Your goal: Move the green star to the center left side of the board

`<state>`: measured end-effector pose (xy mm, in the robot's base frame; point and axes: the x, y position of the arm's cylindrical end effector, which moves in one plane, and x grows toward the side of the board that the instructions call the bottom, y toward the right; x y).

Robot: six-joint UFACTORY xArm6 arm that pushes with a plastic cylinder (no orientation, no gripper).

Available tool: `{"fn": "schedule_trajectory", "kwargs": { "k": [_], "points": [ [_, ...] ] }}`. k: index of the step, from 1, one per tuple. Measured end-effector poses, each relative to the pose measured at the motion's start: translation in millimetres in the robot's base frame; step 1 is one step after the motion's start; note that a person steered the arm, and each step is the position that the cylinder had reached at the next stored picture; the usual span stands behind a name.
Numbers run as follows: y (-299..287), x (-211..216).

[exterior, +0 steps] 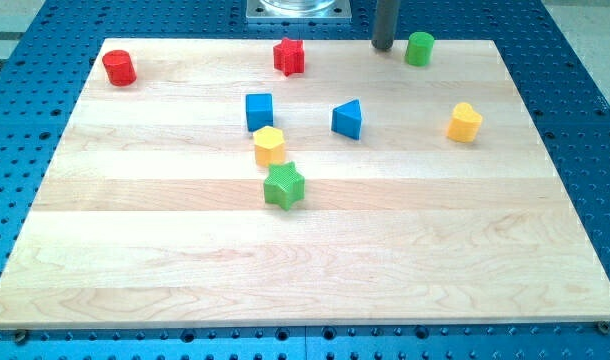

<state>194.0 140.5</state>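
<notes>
The green star (283, 186) lies near the middle of the wooden board (135, 240), just below a yellow hexagon block (269, 146) that it nearly touches. My tip (382, 45) is at the board's top edge, right of centre, far above and to the right of the star. It stands just left of a green cylinder (419, 48) and apart from it.
A red cylinder (118, 68) sits at the top left and a red star (289, 56) at the top centre. A blue cube (259, 110) and a blue triangular block (348, 119) lie above the middle. A yellow block (465, 122) sits at the right.
</notes>
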Motion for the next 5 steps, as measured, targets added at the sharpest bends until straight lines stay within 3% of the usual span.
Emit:
{"fn": "schedule_trajectory", "kwargs": {
  "k": [1,2,3,4,5],
  "points": [
    [53,23],
    [9,63],
    [-20,184],
    [-47,278],
    [-123,272]
  ]
}}
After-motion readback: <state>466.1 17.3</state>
